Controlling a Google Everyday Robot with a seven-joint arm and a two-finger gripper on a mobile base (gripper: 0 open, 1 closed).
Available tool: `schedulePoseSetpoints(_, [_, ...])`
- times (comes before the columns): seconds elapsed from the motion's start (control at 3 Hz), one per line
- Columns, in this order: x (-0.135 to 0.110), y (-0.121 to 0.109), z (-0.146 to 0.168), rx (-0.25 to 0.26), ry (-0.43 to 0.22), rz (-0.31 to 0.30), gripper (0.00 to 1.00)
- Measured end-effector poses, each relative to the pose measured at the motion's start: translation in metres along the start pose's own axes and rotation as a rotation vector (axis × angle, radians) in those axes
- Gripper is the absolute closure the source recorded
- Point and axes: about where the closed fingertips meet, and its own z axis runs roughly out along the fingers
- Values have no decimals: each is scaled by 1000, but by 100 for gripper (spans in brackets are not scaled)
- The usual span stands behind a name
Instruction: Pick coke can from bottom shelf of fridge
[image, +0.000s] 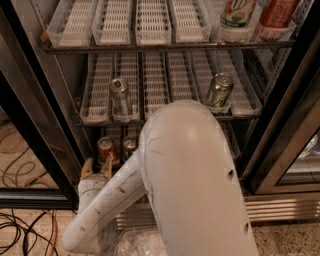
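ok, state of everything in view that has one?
fridge: door open.
coke can: upright on bottom shelf, not gripped.
tool: open, empty, low in front of the coke can.
dark-topped can: upright, right beside the coke can.
silver-striped can: upright, middle rack.
green can: upright, middle rack.

We see the red coke can (106, 149), silver top showing, upright at the left of the bottom shelf (121, 131) in the fridge (55, 95), our end effector (96, 168) just below it, fingers apart
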Motion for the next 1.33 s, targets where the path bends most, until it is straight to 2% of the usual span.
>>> schedulePoseSetpoints(0.33, [0, 0, 0, 0, 1, 0, 24])
schedulePoseSetpoints(0.67, [0, 0, 0, 0, 1, 0, 21])
schedulePoseSetpoints(1.33, [2, -8, 6, 15, 2, -14, 23])
